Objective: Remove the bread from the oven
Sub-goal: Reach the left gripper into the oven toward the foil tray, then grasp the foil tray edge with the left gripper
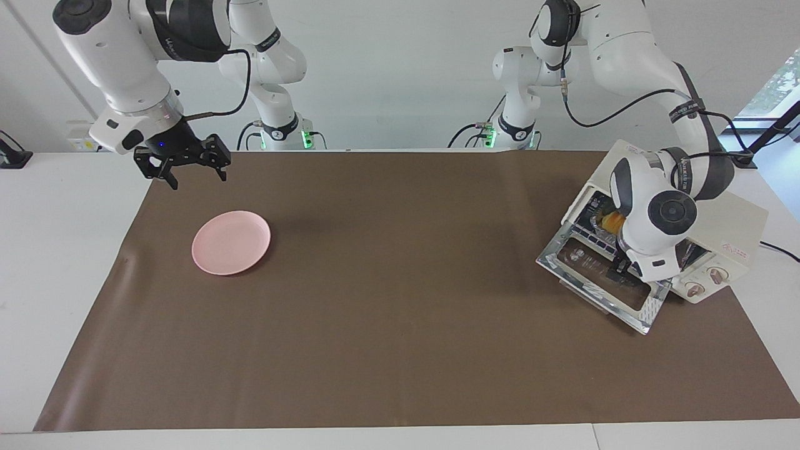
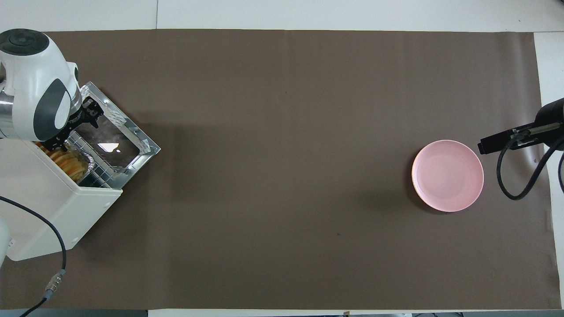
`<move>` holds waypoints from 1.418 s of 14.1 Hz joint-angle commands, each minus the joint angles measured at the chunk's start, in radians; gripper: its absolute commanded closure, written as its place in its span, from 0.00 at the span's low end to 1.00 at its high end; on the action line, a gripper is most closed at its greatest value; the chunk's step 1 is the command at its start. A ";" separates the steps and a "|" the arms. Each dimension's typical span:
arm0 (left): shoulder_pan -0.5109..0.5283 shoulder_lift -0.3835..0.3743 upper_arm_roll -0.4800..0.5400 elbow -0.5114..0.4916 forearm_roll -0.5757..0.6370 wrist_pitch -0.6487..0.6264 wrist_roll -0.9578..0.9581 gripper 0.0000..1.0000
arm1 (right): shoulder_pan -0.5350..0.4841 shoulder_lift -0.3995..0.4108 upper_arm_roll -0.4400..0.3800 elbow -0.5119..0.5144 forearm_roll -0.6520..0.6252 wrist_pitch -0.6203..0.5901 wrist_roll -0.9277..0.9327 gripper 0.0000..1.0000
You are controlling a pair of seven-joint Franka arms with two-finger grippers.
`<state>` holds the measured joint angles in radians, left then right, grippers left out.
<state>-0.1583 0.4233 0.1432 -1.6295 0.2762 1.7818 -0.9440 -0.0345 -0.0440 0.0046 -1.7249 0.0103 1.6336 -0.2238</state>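
- Brown cloth (image 1: 400, 325) covers the table in the facing view.
- The cream-white oven (image 1: 728, 228) sits at the left arm's end of the table, with its shiny glass door (image 1: 600, 281) dropped flat on the cloth.
- A small bit of the orange bread (image 1: 611, 220) peeks out from inside the oven.
- The left gripper (image 1: 620, 267) hangs low over the open door, right at the oven's mouth. Its arm hides most of it, but its fingers are spread and hold nothing.
- The right gripper (image 1: 190, 174) waits in the air over the cloth's edge at the right arm's end, with its fingers apart and nothing in them.
- A pink plate (image 1: 231, 242) lies on the cloth near it.
- In the overhead view, the bread (image 2: 68, 162) lies in a silver foil tray (image 2: 88, 164) on the wire rack (image 2: 94, 169) inside the oven (image 2: 53, 211).
- The left gripper (image 2: 72, 127) is over the spot where the door (image 2: 116, 138) meets the rack, just beside the bread, and I cannot tell if it touches it.
- The pink plate (image 2: 447, 175) sits well apart from the oven.
- Only a dark bit of the right gripper (image 2: 506, 138) shows beside the plate.
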 commanded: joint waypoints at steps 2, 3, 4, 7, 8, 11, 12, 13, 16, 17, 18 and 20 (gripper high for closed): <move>0.005 -0.043 -0.007 -0.058 0.021 0.045 -0.038 0.10 | -0.010 -0.028 0.005 -0.035 0.011 0.026 -0.029 0.00; 0.003 -0.043 -0.007 -0.058 0.021 0.045 -0.038 0.19 | -0.010 -0.028 0.005 -0.035 0.011 0.026 -0.029 0.00; 0.002 -0.043 -0.007 -0.058 0.021 0.044 -0.038 0.25 | -0.010 -0.028 0.005 -0.035 0.013 0.026 -0.028 0.00; 0.000 -0.044 -0.007 -0.058 0.021 0.041 -0.038 0.35 | -0.011 -0.028 0.005 -0.035 0.013 0.025 -0.026 0.00; -0.001 -0.047 -0.007 -0.059 0.021 0.041 -0.038 0.38 | -0.012 -0.028 0.005 -0.035 0.013 0.025 -0.026 0.00; -0.001 -0.049 -0.007 -0.070 0.021 0.042 -0.042 0.56 | -0.012 -0.028 0.005 -0.035 0.013 0.023 -0.026 0.00; -0.001 -0.049 -0.007 -0.070 0.021 0.042 -0.042 0.61 | -0.012 -0.028 0.005 -0.035 0.013 0.023 -0.028 0.00; -0.003 -0.050 -0.007 -0.070 0.021 0.041 -0.042 0.66 | -0.013 -0.028 0.005 -0.033 0.013 0.023 -0.028 0.00; -0.006 -0.080 -0.007 -0.113 0.023 0.045 -0.039 0.87 | -0.016 -0.028 0.005 -0.033 0.013 0.022 -0.028 0.00; -0.001 -0.089 -0.007 -0.118 0.023 0.042 -0.030 0.99 | -0.019 -0.028 0.005 -0.033 0.016 0.022 -0.028 0.00; -0.001 -0.099 -0.008 -0.118 0.023 0.042 -0.027 1.00 | -0.021 -0.028 0.005 -0.032 0.026 0.020 -0.028 0.00; -0.007 -0.109 -0.008 -0.122 0.023 0.042 -0.027 1.00 | -0.022 -0.028 0.005 -0.032 0.033 0.018 -0.028 0.00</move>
<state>-0.1610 0.3700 0.1355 -1.6903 0.2765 1.8068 -0.9637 -0.0397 -0.0445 0.0039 -1.7253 0.0202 1.6336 -0.2238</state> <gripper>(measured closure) 0.982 0.000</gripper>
